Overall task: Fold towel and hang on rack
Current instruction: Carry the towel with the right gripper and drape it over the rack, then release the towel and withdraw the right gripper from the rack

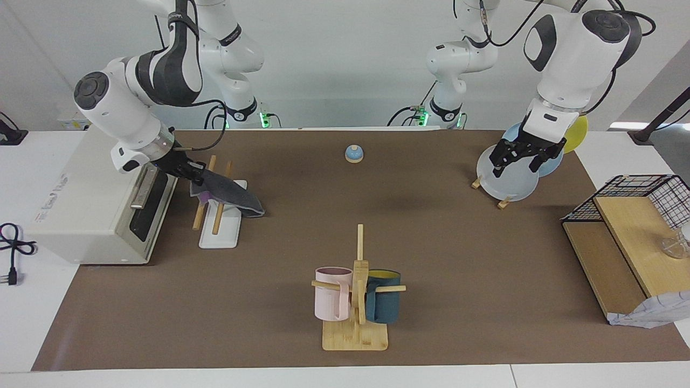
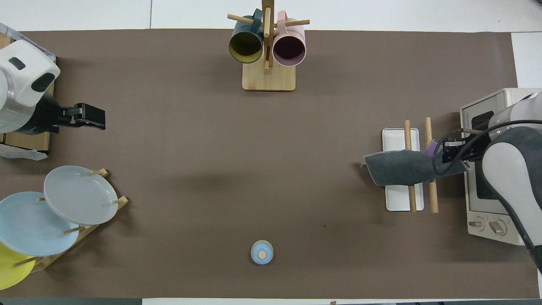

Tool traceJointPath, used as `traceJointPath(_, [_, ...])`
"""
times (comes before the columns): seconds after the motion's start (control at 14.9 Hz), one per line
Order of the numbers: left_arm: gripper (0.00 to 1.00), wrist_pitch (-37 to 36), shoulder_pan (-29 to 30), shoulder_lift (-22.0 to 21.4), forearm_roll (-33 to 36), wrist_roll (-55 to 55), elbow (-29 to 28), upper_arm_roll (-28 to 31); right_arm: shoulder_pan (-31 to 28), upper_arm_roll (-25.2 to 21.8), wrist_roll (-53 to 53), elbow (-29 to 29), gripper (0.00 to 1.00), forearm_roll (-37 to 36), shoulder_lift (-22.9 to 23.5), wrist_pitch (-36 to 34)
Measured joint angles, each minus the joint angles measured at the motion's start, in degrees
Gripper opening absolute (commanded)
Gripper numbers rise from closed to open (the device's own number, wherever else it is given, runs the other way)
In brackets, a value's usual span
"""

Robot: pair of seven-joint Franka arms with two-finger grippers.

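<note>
while the right hand point(image 1: 195, 173) grips the towel point(image 1: 229, 193) draped over the rack point(image 1: 218, 229), centre it before release; left hand point(image 1: 521, 159) waits released.

Two arms, each with one hand: left hand point(image 1: 521, 160), right hand point(image 1: 195, 173). One towel point(image 1: 229, 194). One rack point(image 1: 220, 211) with two wooden dowels. One toaster oven point(image 1: 102, 191). One mug tree point(image 1: 357, 302) carrying two mugs: one pink mug point(image 1: 331, 293), one dark teal mug point(image 1: 384, 303). One plate stand point(image 2: 80, 231) with three plates: one grey plate point(image 2: 80, 195), one pale blue plate point(image 2: 29, 224), one yellow plate point(image 2: 9, 271). One small blue knobbed piece point(image 1: 353, 153), perhaps a lid. One wire basket point(image 1: 641, 198). One brown mat point(image 1: 458, 258) on the tabletop.
</note>
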Motion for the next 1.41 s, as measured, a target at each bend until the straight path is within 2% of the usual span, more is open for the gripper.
traceJointPath(0.2, [1.00,-3.22,-1.35,-1.12,0.05,1.60,-0.30,0.96,1.07,0.44,-3.00,0.38,0.00,-6.48,-0.73,0.47])
traceJointPath(0.4, [1.00,-4.36,-6.39,-2.39,0.09,1.61,-0.80,5.51,1.02,0.46,-5.81,0.40,0.00,-9.86,-1.13,0.64])
traceJointPath(0.67, [1.00,-4.65,-9.13,-3.77,0.10,2.56,0.33,9.36,0.44,0.01,-8.65,0.35,0.00,-11.38,-1.13,1.90])
traceJointPath(0.87, [1.00,-4.65,-9.39,-3.91,0.10,2.65,1.02,9.43,-0.26,-0.13,-9.08,-0.41,0.00,-11.39,-1.13,1.95])
traceJointPath(0.94, [1.00,-4.63,-9.47,-3.90,0.10,2.65,1.02,9.42,-0.27,-0.13,-9.10,-0.63,0.26,-11.39,-1.14,2.08])
traceJointPath(1.01, [1.00,-4.61,-9.54,-3.90,0.10,2.65,1.02,9.40,-0.27,-0.13,-9.10,-0.74,0.58,-11.39,-1.15,2.13])
traceJointPath(1.08, [1.00,-4.60,-9.57,-3.90,0.10,2.65,1.02,9.35,-0.27,-0.13,-9.10,-0.78,1.00,-11.39,-1.16,2.14])
traceJointPath(1.41, [1.00,-4.59,-9.60,-3.90,0.10,2.65,1.02,9.33,-0.22,-0.03,-9.11,-0.69,1.00,-11.39,-1.49,2.24])
